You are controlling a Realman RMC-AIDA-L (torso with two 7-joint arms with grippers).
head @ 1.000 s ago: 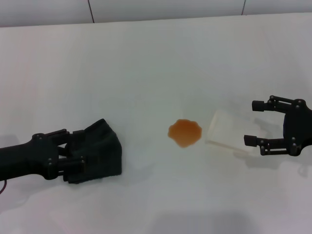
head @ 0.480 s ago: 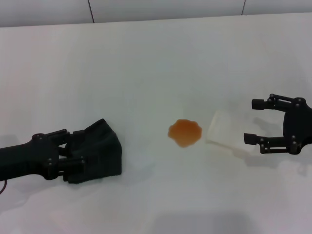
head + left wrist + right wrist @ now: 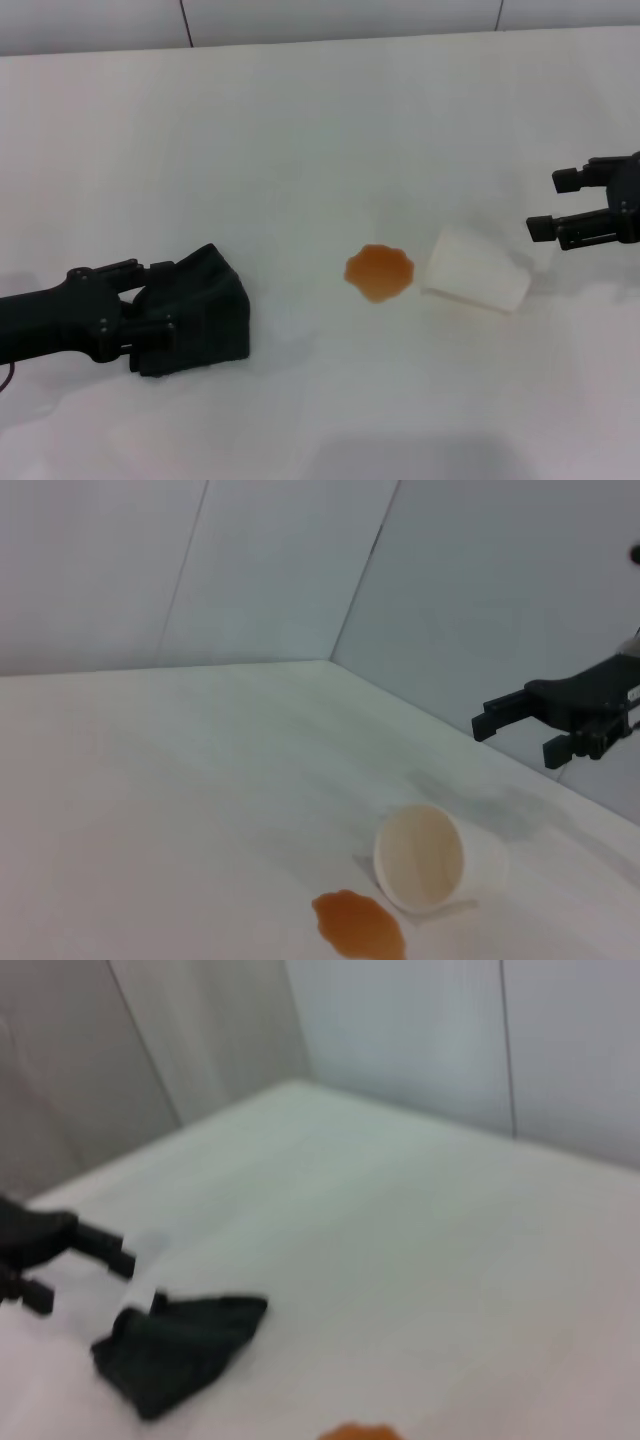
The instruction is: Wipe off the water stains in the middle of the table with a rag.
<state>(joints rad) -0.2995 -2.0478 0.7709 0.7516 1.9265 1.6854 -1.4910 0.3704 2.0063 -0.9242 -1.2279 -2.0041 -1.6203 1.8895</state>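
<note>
rag sits at lower left on the table, the left gripper seemingly clamped on it, so drag it flat right onto the stain at centre, clear of the cup and the right gripper, fingers apart.

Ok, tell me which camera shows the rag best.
The head view: the whole rag lies on the table, with the left pincer at it. The right wrist view shows it far off, and the left wrist view not at all.
</note>
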